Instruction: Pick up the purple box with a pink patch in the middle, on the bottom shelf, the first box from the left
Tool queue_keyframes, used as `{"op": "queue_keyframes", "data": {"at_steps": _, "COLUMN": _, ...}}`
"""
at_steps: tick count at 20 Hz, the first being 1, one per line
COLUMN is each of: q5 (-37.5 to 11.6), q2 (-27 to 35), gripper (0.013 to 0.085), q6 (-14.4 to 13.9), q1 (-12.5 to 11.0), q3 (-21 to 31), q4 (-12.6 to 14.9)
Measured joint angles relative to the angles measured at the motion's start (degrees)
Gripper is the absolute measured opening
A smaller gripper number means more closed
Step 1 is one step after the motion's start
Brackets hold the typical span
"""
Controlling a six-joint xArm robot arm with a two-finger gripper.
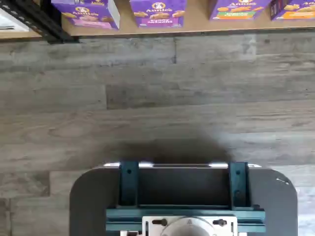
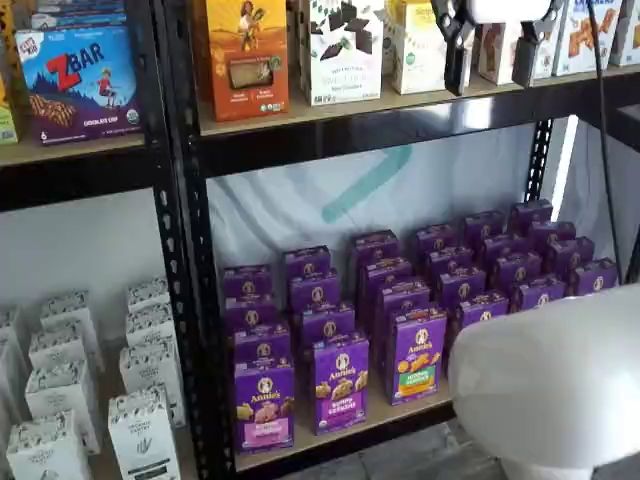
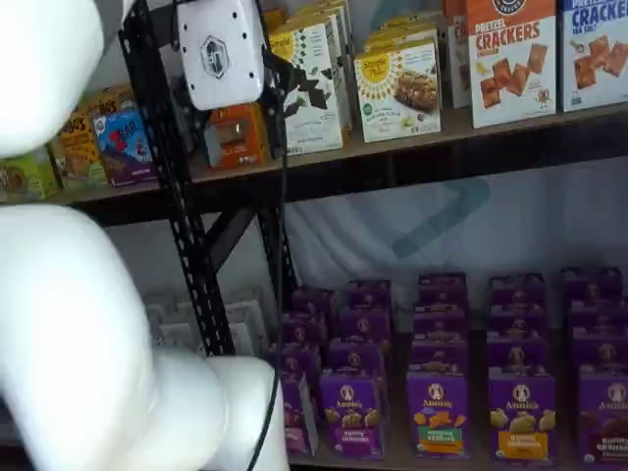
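Purple box [image 2: 264,405]: small matte carton, pink band, leftmost at the front of the tan wooden bottom shelf [image 2: 390,415].
Gripper [image 2: 492,45]: black fingers spread wide, empty, high above by upper-shelf cartons.

Small upright purple carton [image 2: 264,404] at the front: white round rabbit logo, pink band low on its face. Neighbouring purple carton [image 2: 339,382]: darker purple band. Next purple carton [image 2: 417,355]: green-and-orange band. Light tan wooden bottom shelf board [image 1: 197,27], black perforated metal rack upright [image 2: 180,240]. Grey wood-grain plank floor [image 1: 147,98]. Blue bar box [image 2: 78,82] with red lettering above. White-bodied hand [image 2: 489,45] with black fingers. Dark mount with teal brackets [image 1: 183,191].
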State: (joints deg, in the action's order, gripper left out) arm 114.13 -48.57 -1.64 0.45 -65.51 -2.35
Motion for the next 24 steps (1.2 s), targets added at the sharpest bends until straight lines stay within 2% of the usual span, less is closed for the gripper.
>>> {"op": "queue_keyframes", "data": {"at_steps": 2, "q5": -2.4, "q2": -1.5, "gripper": 0.0850, "q6": -0.7, "q1": 1.4, "q3": 1.3, "q4": 1.5}}
{"op": "queue_keyframes", "data": {"at_steps": 5, "q5": -4.3, "q2": -2.3, "gripper": 0.0850, "q6": -0.6, "q1": 0.9, "q3": 2.1, "q4": 0.9}}
{"op": "queue_keyframes", "data": {"at_steps": 11, "q5": -5.9, "q2": -2.5, "gripper": 0.0850, "q6": -1.9, "q1": 2.2, "q3": 3.4, "q4": 0.7}}
{"op": "queue_keyframes", "data": {"at_steps": 14, "q5": -8.1, "q2": -2.8, "gripper": 0.0850, "q6": -2.2, "q1": 2.2, "q3": 5.1, "q4": -0.5}}
{"op": "queue_keyframes", "data": {"at_steps": 18, "q5": -10.4, "q2": -2.1, "gripper": 0.0850, "q6": -1.1, "q1": 0.2, "q3": 7.8, "q4": -4.2}}
{"op": "queue_keyframes", "data": {"at_steps": 24, "q5": -14.6, "q2": -1.6, "gripper": 0.0850, "q6": -2.8, "q1": 2.9, "q3": 12.2, "q4": -2.1}}
